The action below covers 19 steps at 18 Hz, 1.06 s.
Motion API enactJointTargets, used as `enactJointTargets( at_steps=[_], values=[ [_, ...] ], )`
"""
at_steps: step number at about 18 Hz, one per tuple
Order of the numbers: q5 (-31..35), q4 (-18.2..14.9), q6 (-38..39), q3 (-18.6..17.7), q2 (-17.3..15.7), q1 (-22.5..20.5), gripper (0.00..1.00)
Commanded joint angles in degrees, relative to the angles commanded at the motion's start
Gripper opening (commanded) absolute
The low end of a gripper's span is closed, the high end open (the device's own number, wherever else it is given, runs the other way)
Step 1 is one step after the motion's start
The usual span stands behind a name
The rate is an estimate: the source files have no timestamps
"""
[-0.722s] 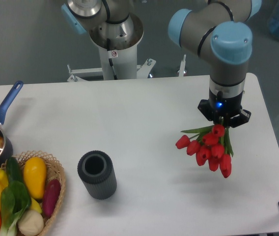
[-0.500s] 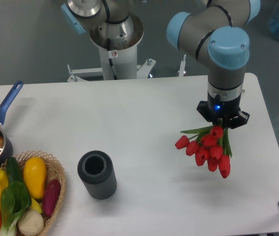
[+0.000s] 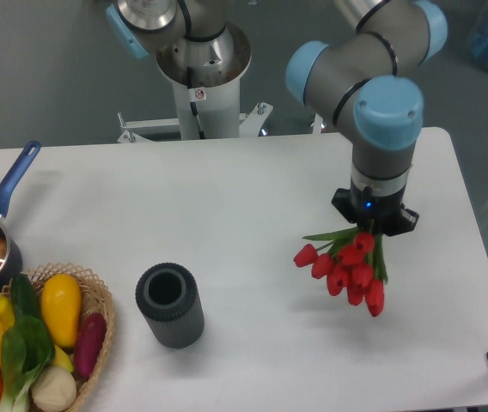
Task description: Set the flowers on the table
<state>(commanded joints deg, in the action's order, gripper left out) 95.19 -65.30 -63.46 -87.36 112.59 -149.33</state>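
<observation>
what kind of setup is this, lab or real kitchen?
Likely a robotics lab, not a kitchen: a bare white table with the arm's pedestal bolted behind it, and props laid out, namely red flowers in the hand, a basket of vegetables and a dark vase.

Flowers (image 3: 344, 269): bunch of red tulips with green stems and leaves. Blooms hang downward and toward the camera, stems running up into the claw (image 3: 371, 230), which grips them at the stem end. One green leaf juts left. Bunch is over the right part of the white surface (image 3: 227, 223); contact with it cannot be told.
</observation>
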Motion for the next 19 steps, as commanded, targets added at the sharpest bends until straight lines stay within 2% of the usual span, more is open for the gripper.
enactJointTargets(
  at_steps=[1, 3, 4, 5, 6, 7, 15, 17, 19],
  values=[
    [0.00, 0.00, 0.09, 0.00, 0.09, 0.09, 0.33],
    [-0.09, 0.00, 0.09, -0.52, 0.00, 0.18, 0.41],
    [-0.09, 0.00, -0.09, -0.70, -0.17, 0.18, 0.50],
    [-0.17, 0.00, 0.00, -0.70, -0.17, 0.18, 0.62],
    [-0.09, 0.09, 0.09, -0.70, -0.17, 0.18, 0.87],
    [-0.09, 0.09, 0.26, -0.70, -0.17, 0.26, 1.00],
    [-0.52, 2.63, 0.09, -0.97, -0.44, -1.40, 1.00],
    [-0.70, 5.00, 0.09, -0.97, -1.05, -2.46, 1.00],
    [-0.70, 5.45, 0.00, -0.97, -0.96, -2.81, 1.00]
  ],
)
